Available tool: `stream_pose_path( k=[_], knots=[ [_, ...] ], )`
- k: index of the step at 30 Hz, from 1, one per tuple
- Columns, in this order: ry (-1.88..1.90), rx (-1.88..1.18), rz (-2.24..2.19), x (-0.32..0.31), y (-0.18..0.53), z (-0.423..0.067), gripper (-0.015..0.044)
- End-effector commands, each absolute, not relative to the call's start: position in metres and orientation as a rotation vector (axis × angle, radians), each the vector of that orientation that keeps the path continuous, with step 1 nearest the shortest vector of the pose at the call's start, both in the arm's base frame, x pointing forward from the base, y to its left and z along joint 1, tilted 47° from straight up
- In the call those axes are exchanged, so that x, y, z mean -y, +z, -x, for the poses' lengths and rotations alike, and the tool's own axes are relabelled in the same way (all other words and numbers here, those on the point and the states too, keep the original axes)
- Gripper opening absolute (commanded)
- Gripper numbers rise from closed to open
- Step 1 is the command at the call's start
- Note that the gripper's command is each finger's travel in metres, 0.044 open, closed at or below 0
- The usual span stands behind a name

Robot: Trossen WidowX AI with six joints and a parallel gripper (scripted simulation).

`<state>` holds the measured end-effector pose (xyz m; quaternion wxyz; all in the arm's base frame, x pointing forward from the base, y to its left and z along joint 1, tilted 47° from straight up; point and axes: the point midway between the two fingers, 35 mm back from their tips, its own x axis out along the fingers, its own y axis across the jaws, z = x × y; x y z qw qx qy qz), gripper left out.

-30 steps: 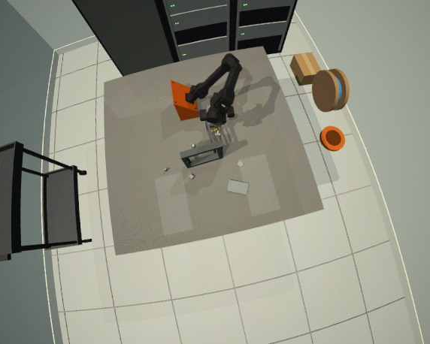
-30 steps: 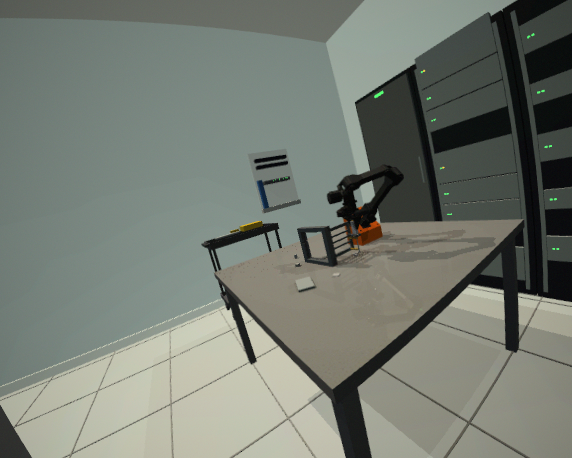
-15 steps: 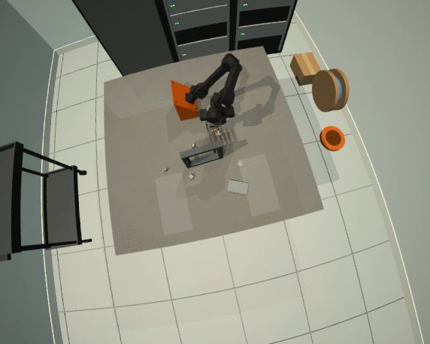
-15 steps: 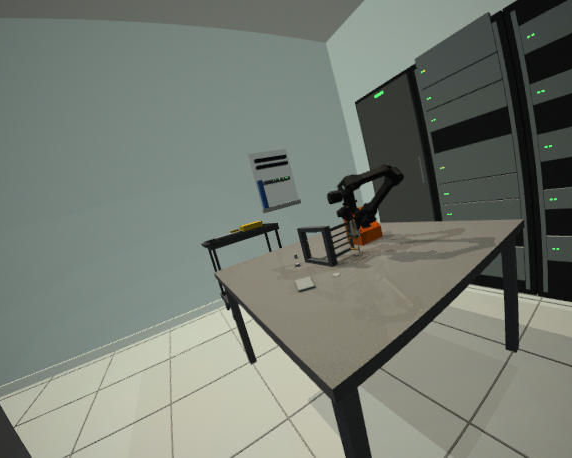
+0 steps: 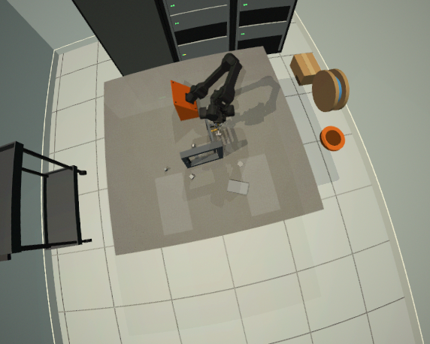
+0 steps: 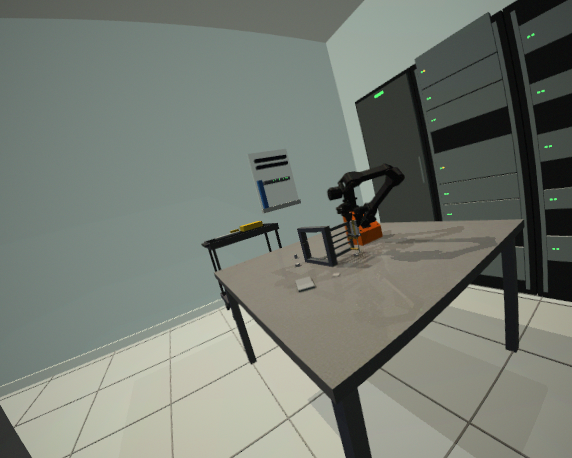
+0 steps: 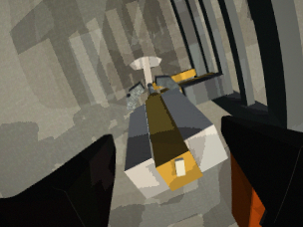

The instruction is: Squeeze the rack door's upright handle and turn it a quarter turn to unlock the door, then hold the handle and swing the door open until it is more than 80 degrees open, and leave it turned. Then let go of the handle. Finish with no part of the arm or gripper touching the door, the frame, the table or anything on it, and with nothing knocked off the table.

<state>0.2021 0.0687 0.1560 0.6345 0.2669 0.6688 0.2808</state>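
Note:
The rack door (image 5: 210, 131) (image 6: 348, 236) (image 7: 239, 50) with its dark bars stands swung out, roughly square to the grey frame (image 5: 196, 150) (image 6: 332, 245). The upright handle (image 7: 186, 112) has grey sides with pale ends and a yellow strip between them. My gripper (image 5: 216, 119) (image 6: 353, 220) (image 7: 167, 132) points down over the handle and is open. In the wrist view its black fingers stand on either side of the handle, with a visible gap on each side. How far the handle is turned is hard to tell.
The orange base block (image 5: 185, 103) (image 6: 368, 234) stands close behind the gripper. A flat pale box (image 5: 237, 187) (image 6: 305, 284) lies beyond the frame. Small pale cubes (image 5: 192, 176) (image 5: 240, 164) lie around the frame. The bars are close beside the right finger.

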Motion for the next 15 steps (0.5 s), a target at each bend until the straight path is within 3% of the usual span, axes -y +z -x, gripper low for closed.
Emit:
stream_pose_path(
  k=[1, 15],
  knots=[
    [0.617, -1.516, -0.611, -0.064, 0.161, -0.203, 0.0296],
    [0.545, -1.482, -0.634, -0.048, 0.177, -0.203, 0.0296]
  ],
)
